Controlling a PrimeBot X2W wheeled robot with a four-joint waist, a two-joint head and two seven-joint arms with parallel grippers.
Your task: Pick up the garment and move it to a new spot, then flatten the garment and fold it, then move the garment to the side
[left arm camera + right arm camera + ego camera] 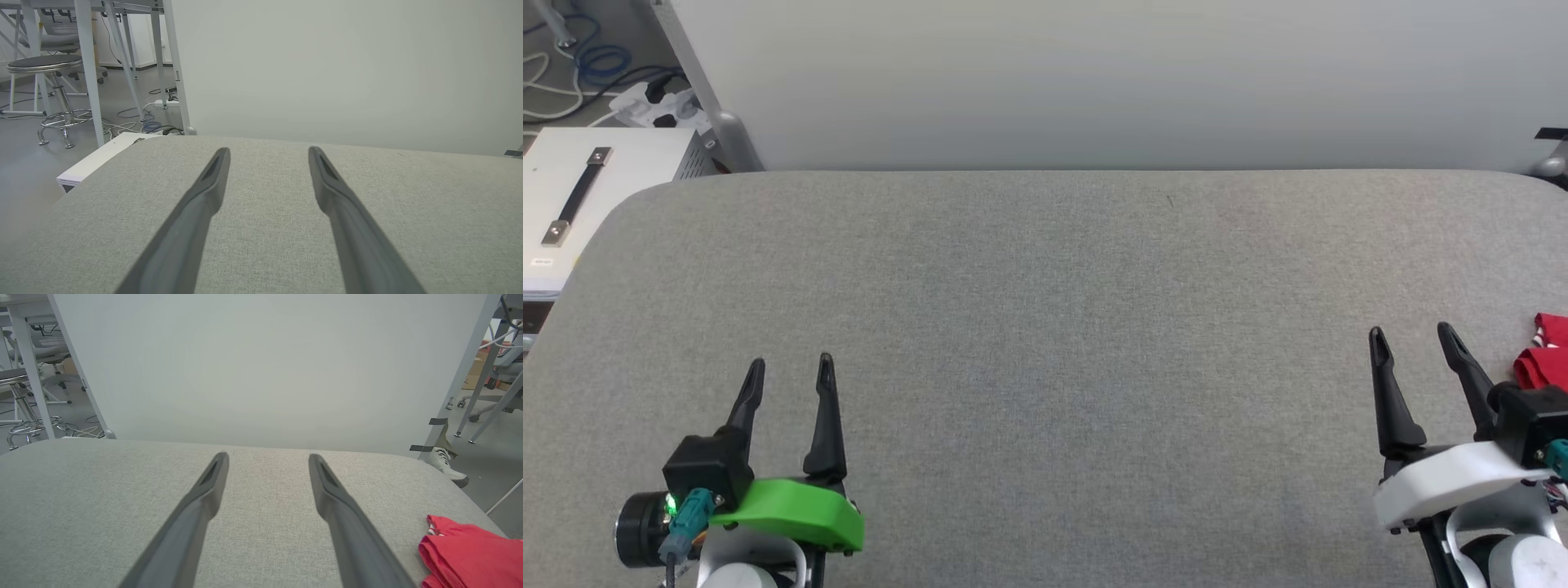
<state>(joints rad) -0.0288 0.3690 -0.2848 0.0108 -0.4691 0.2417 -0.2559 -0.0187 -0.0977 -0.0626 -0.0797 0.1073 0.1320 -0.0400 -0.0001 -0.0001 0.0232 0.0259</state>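
Note:
The garment [1543,359], red with a bit of red-and-white stripe trim, lies bunched at the right edge of the grey table [1045,327]; most of it is cut off by the head view's border. In the right wrist view the garment [470,551] sits folded over at the lower right. My right gripper [1413,333] stands open just left of it, apart from the cloth, fingers [196,510] empty. Near the front left of the table my left gripper [791,363] is open too, with nothing between its fingers [204,196].
A pale wall panel [1094,82] rises behind the table's far edge. A white box with a handle [580,188] and cables sit at the far left. A stool [49,81] and desk legs stand beyond. A person's shoe [447,465] shows past the right corner.

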